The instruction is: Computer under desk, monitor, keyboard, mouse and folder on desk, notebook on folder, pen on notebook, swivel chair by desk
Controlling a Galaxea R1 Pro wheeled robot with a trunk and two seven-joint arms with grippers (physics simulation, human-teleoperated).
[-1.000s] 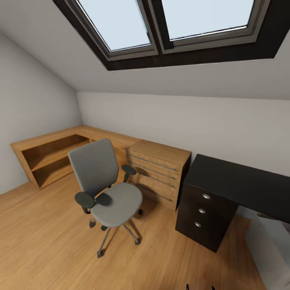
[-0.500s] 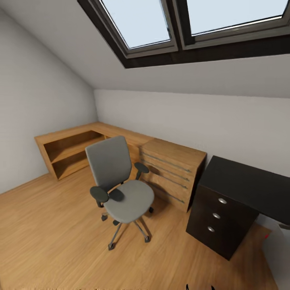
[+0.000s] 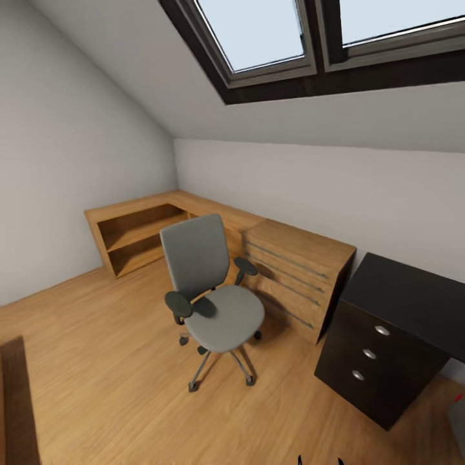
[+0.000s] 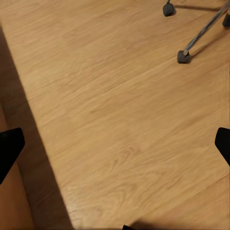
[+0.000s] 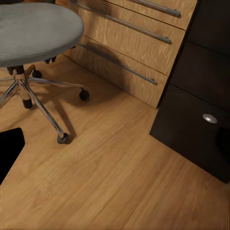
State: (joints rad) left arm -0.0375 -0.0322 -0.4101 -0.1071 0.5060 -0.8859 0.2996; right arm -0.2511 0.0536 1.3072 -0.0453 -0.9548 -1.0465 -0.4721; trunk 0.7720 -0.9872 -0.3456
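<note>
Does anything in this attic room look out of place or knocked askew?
Nothing looks damaged or spilled. The grey fabric swivel chair stands upright in the middle of the wood plank floor, apart from the glossy black desk, its seat bare.

Wood plank floor (image 3: 97, 361) carries the swivel chair (image 3: 210, 297) on its casters near the middle. Along the far wall stand the low wooden shelving (image 3: 139, 229), the dresser (image 3: 297, 274) and the bench's black drawer unit (image 3: 374, 352).
</note>
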